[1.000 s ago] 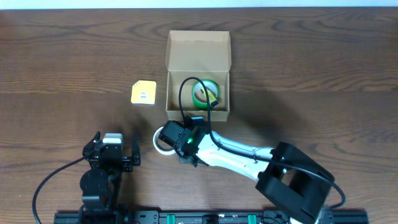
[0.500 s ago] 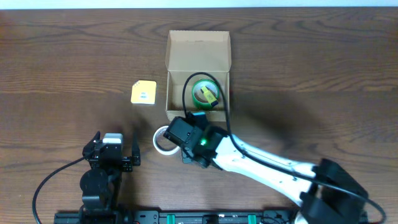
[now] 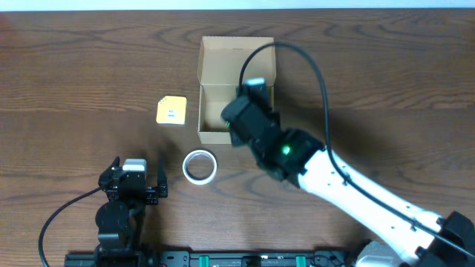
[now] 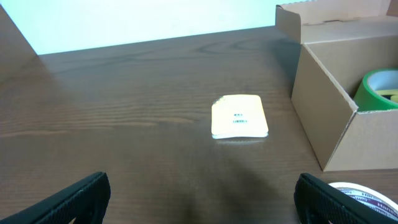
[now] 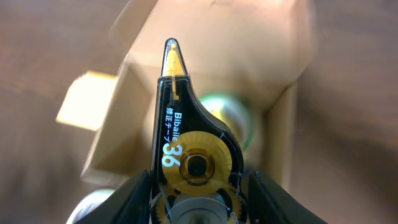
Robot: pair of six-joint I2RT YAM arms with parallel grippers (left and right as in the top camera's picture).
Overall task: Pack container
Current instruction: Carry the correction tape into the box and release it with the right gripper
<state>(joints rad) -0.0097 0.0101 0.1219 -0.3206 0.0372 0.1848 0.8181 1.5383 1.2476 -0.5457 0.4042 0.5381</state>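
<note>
- The right tool [image 5: 198, 194] clamps a correction tape [image 5: 186, 124], tip pointing ahead.
- The open box [image 4: 320, 118] lies just below that tool, with a green roll [image 4: 380, 87] inside.
- The left tool [image 4: 202, 190] gapes wide and empty. A pad [image 4: 239, 116] lies ahead of it, a white roll [image 3: 200, 166] by its right finger, and the box ahead-right.

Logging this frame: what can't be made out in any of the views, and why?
Overhead: the right arm covers most of the container's inside; its contents are hidden there.
Left wrist: the white tape roll is cut off by the bottom edge; the print on the yellow pad is too small to read.
Right wrist: everything behind the correction tape dispenser in the right gripper is motion-blurred.
</note>
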